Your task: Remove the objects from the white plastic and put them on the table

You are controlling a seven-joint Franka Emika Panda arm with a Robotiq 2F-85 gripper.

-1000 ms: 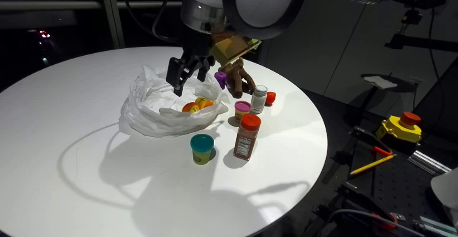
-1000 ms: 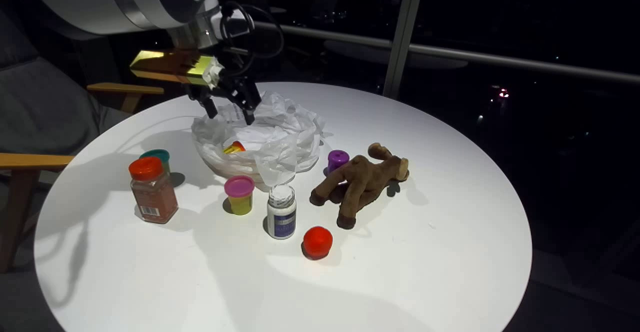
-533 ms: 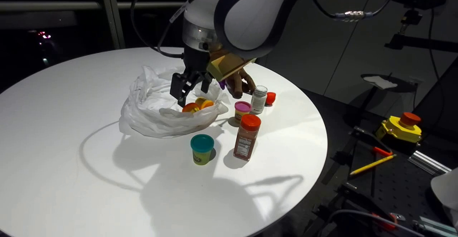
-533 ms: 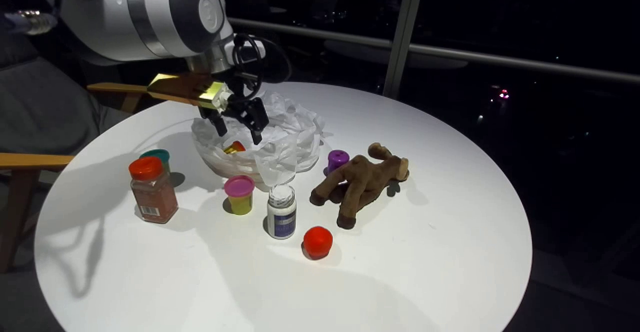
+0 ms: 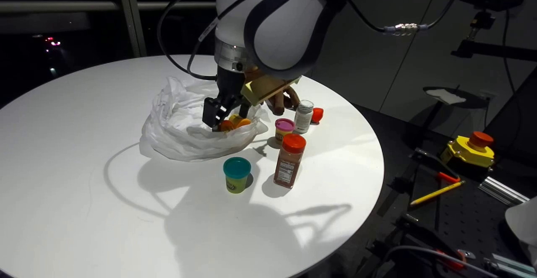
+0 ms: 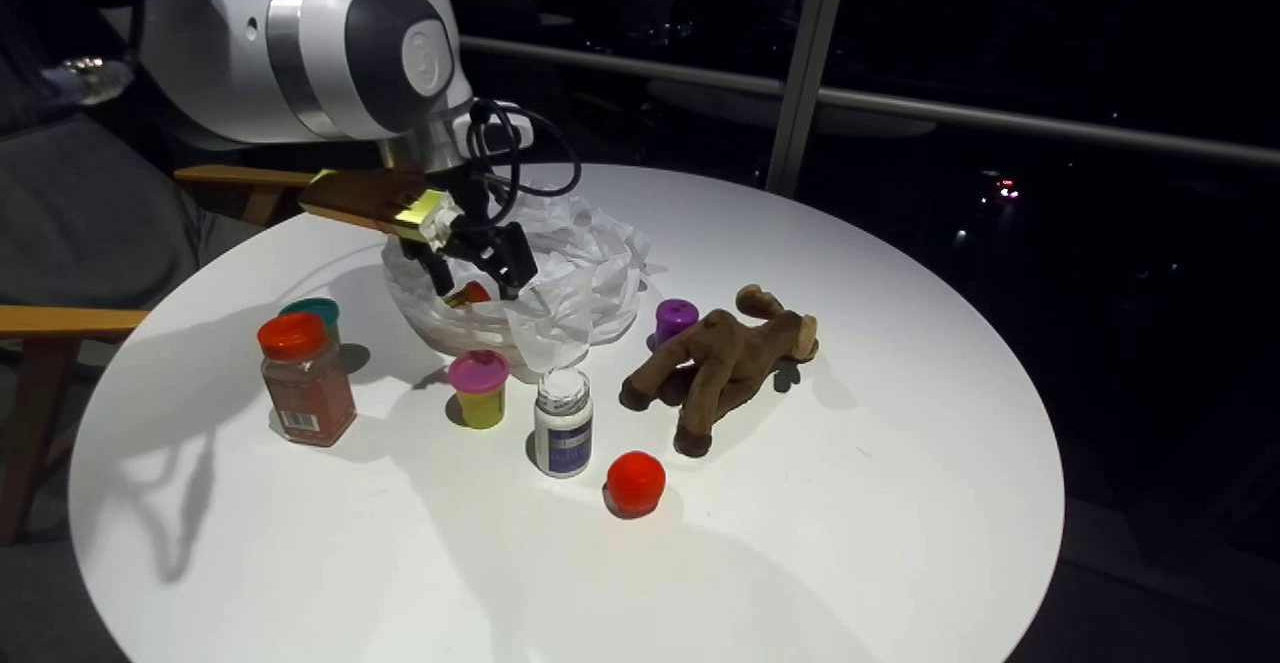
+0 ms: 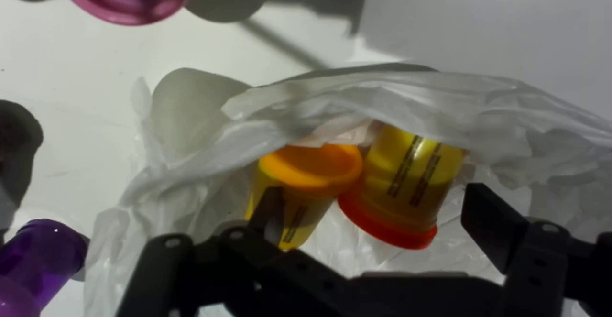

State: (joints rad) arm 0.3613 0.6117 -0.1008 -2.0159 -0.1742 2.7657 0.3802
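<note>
I have a slim gap between the red tub [image 7: 406,178] and one finger [image 7: 492,231] of my hand [image 7: 375,202]; the orange tub [image 7: 315,173] crowds the other, contact unclear. The bag [image 7: 392,92] overhangs both tubs. Outside, the pink tub [image 5: 285,129] stands near it on the surface [image 5: 105,97].

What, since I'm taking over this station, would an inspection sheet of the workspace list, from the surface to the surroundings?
Surface: round white table, partly in shadow.
Job's things: white plastic bag lies open; inside, an orange-lidded tub and a red-lidded tub.
Clutter: outside the bag, teal-lidded tub, pink-lidded tub, red-capped jar, white bottle, round red object, purple object, brown toy animal.
Gripper: open at the bag's mouth, nothing seen held.
Cables: black cable with bright connector beside the arm.
Surroundings: yellow box with red button, pencil, wooden-armed chair.
</note>
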